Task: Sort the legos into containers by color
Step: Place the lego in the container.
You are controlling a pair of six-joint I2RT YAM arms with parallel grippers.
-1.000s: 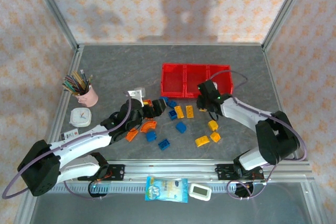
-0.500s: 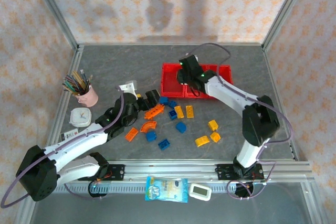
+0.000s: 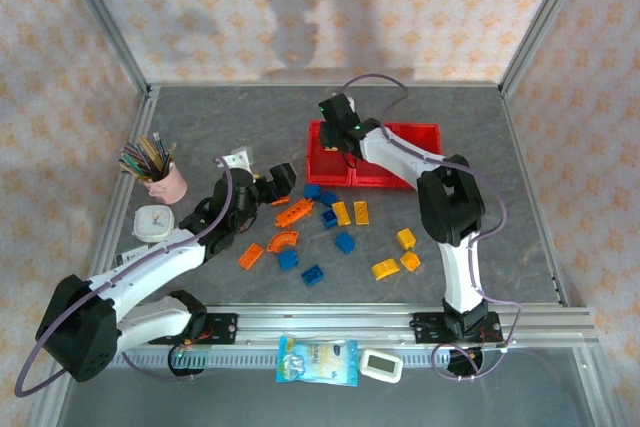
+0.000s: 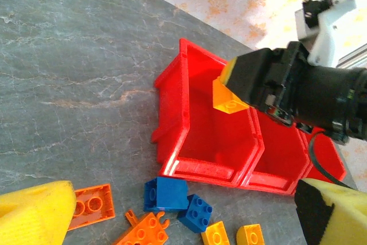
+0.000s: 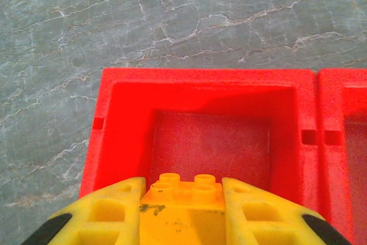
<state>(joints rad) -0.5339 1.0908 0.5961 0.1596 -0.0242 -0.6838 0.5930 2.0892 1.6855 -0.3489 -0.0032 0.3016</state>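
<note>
My right gripper (image 5: pixel 183 192) is shut on a yellow lego (image 5: pixel 184 199), studs facing forward, and hangs over the leftmost of the three joined red containers (image 5: pixel 200 76). The left wrist view also has that yellow lego (image 4: pixel 228 99), above the left bin (image 4: pixel 200 168). My left gripper (image 3: pixel 283 179) stands open and holds nothing, just above and left of the loose pile. Blue legos (image 4: pixel 165 193), an orange plate (image 4: pixel 92 205) and yellow legos (image 4: pixel 218 236) lie in front of the bins. Orange (image 3: pixel 284 240), blue (image 3: pixel 345 242) and yellow legos (image 3: pixel 385 269) are scattered mid-table.
A pink cup of pencils (image 3: pixel 160 177) and a white round timer (image 3: pixel 154 222) stand at the left. A blue-white packet (image 3: pixel 317 360) and a small white device (image 3: pixel 381 366) lie on the near rail. Metal frame posts border the table.
My right arm swung from the yellow bricks at the right up and left to above the leftmost bin, carrying the yellow lego. My left gripper drew back from the orange pieces.
</note>
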